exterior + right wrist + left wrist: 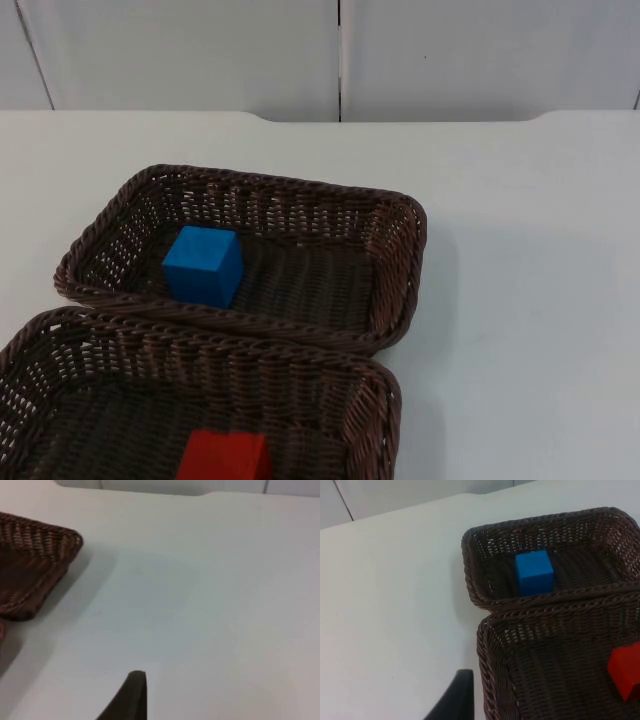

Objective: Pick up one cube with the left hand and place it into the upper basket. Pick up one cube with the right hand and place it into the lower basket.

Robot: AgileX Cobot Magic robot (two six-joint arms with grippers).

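A blue cube [204,265] rests inside the upper brown wicker basket [395,255], near its left wall. A red cube [226,458] lies in the lower wicker basket [375,400], which butts against the upper one. The left wrist view takes in both cubes, blue [534,572] and red [626,671], each in its basket. My left gripper [457,695] hovers over bare table beside the lower basket's [487,670] outer wall. My right gripper [132,692] hangs over bare table, apart from a basket corner [40,555]. Neither holds anything that I can see.
White table top [530,300] stretches to the right of both baskets and behind them, ending at the grey partition wall [340,55]. A narrower strip of table [40,200] lies to the left of the upper basket.
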